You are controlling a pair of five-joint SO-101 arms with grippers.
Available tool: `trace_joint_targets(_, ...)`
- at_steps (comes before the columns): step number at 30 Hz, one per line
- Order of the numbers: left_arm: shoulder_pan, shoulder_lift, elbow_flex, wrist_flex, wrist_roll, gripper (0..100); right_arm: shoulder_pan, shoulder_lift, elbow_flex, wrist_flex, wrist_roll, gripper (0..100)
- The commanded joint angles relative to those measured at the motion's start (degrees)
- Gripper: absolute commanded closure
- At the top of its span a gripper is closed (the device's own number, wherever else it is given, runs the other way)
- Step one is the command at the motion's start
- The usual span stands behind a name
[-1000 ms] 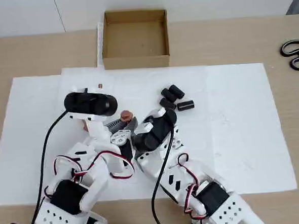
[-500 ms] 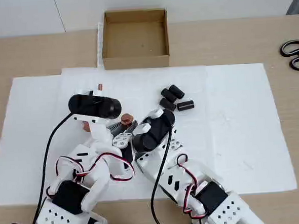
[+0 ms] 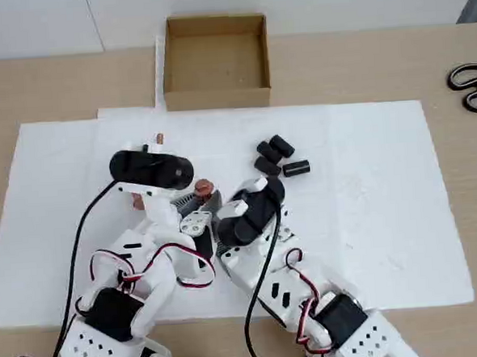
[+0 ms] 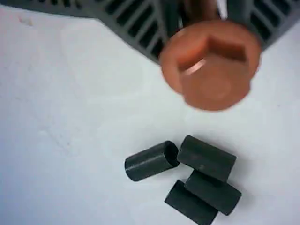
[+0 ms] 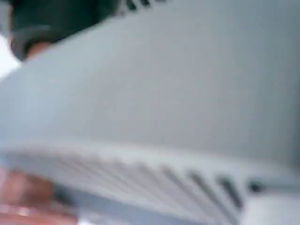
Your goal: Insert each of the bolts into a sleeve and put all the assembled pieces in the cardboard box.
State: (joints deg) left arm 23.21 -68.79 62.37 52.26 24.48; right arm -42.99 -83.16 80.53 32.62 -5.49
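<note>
My left gripper (image 3: 199, 197) is shut on a copper bolt (image 3: 204, 186) over the middle of the white sheet. In the left wrist view the bolt's hexagonal head (image 4: 211, 65) sticks out from between the grey ribbed jaws. Several black sleeves (image 4: 206, 158) lie loose on the sheet just beyond it. From above, the sleeves (image 3: 276, 157) lie in a cluster to the right of the bolt. My right gripper (image 3: 220, 205) is pressed close against the left one, its black wrist beside it. A blurred grey ribbed surface (image 5: 140, 178) and a bit of copper (image 5: 23, 197) show in the right wrist view. The cardboard box (image 3: 217, 100) stands empty at the back.
Two more copper bolts lie on the sheet, one (image 3: 160, 139) behind the left arm's camera and one (image 3: 136, 202) beside that arm. Scissors (image 3: 472, 86) lie at the table's far right edge. The white sheet (image 3: 379, 218) covers the work area.
The left arm has shifted slightly to the right with the bolt. The right arm's wrist has moved a little to the right beside it.
</note>
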Motion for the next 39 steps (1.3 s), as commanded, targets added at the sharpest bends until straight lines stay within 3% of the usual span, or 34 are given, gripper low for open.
trace_joint_targets(1, -3.0, 0.4, 1.5, 0.0, -1.0, 99, 0.3, -5.2, -1.3, -0.9, -0.2, 99.5)
trace_joint_targets(28, 0.2, 0.1, 1.3, 8.3, -1.1, 99, 0.2, -5.1, -1.2, -0.9, -0.2, 99.5)
trace_joint_targets(35, 0.2, 0.1, 1.2, 6.9, -1.2, 99, 0.2, -5.1, -1.2, -0.9, -0.2, 99.5)
trace_joint_targets(39, 0.0, 0.1, 1.2, 6.9, -1.1, 87, 0.2, -5.1, -1.2, -0.9, -0.2, 99.5)
